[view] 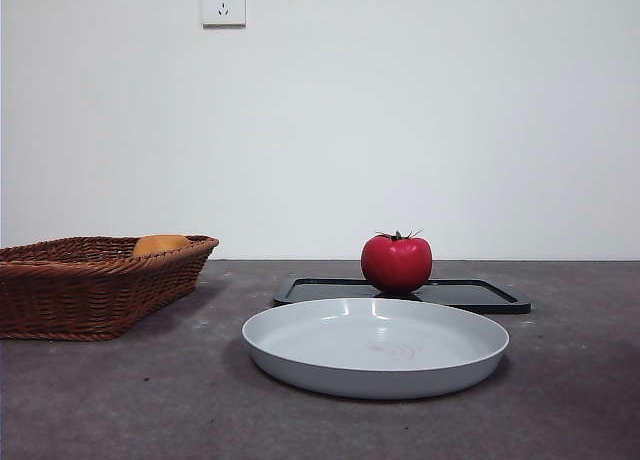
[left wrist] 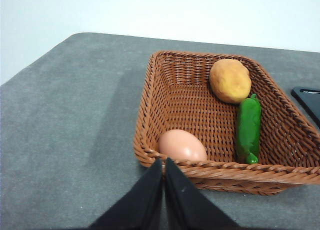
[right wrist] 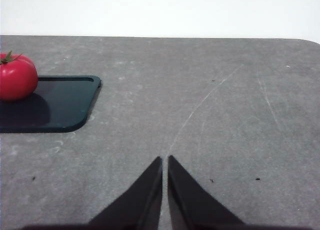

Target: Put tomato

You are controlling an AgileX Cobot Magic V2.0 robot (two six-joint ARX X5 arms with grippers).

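Tomato (view: 396,263): glossy red, green stem up, standing upright on the black tray, right of centre from where I stand at the front; nothing is touching it.
Wicker basket (view: 95,285): far left on the table, brown woven sides, well apart from the tomato.
Basket contents: in the left wrist view, an orange-yellow fruit (left wrist: 230,81) sits in a far corner, a green pepper (left wrist: 248,129) lies along one side wall just beside it, and a pale egg (left wrist: 182,146) rests against the near wall. From the front only the top of the fruit peeks over the rim.
Left gripper (left wrist: 163,162): hanging just outside the basket's near rim, close to the egg, its two black jaws pressed together with nothing between them.
White plate (view: 375,346): centre front, shallow and round, bare inside, sitting just in front of the tray.
Black tray (view: 475,293): flat, low-rimmed, behind the plate; the tomato stands on its middle part as seen from the front.
Right gripper (right wrist: 164,160): over bare grey table (right wrist: 210,105), well apart from the tray's rounded corner and from the tomato; its jaws are closed against each other, gripping nothing.
Wall socket (view: 223,2): white, high on the wall behind, above the basket's side.
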